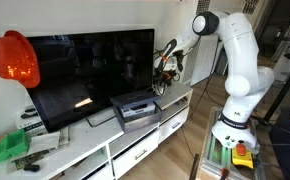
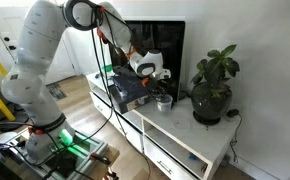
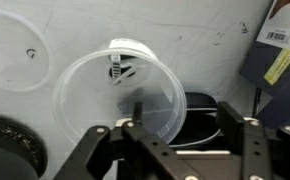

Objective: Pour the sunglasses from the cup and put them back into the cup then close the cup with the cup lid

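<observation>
A: Cup location?

B: Clear plastic cup [image 3: 90,105] on white cabinet top [image 3: 75,25], mouth toward the wrist camera. Small sunglasses [image 3: 120,70] inside, down at the bottom. Too small to make out in either exterior view.

A: Lid?

B: Cup lid [image 3: 10,50] off the cup: flat clear disc on the same surface, just beside it. Outline faint.

A: Claw?

B: Gripper [image 3: 183,120] directly over the cup's rim. Jaws partly open, well apart. One finger [image 3: 135,108] over the cup's inside, the other outside its wall. Nothing clamped. Contact with the wall not discernible.

A: Surroundings?

B: In wrist view, dark round object [image 3: 5,150] at lower left and blue box [image 3: 285,50] with yellow tag at right. In an exterior view, potted plant [image 2: 213,85] near the cup end of the cabinet. Television [image 1: 85,70] along the cabinet, white arm [image 1: 235,60] reaching in at its end.
</observation>
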Robot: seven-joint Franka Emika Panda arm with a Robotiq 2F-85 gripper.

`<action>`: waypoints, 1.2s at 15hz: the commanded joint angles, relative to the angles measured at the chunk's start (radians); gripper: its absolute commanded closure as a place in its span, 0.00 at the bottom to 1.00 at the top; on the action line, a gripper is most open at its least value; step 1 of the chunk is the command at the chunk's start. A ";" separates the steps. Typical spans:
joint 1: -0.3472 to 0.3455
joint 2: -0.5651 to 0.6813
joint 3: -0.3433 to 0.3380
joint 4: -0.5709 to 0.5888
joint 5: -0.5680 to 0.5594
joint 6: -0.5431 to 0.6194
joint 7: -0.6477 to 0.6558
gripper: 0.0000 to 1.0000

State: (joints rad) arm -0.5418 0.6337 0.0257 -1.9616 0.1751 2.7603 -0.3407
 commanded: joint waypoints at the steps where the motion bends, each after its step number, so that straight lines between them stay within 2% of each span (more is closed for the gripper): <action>1: -0.004 0.036 -0.002 0.043 0.036 -0.017 0.021 0.28; 2: 0.001 0.043 -0.010 0.047 0.035 -0.015 0.035 0.37; 3: 0.003 0.051 -0.015 0.051 0.033 -0.012 0.042 0.39; 4: 0.004 0.057 -0.020 0.054 0.029 -0.010 0.046 0.44; 11: -0.020 0.080 -0.013 0.077 0.033 -0.026 0.034 0.95; 12: -0.024 0.077 -0.011 0.078 0.036 -0.034 0.033 0.99; 14: -0.035 0.066 -0.005 0.086 0.045 -0.064 0.031 1.00; 18: -0.085 0.019 0.021 0.112 0.104 -0.238 0.000 0.99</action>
State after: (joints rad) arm -0.5748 0.6930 0.0117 -1.8691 0.2169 2.6539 -0.3037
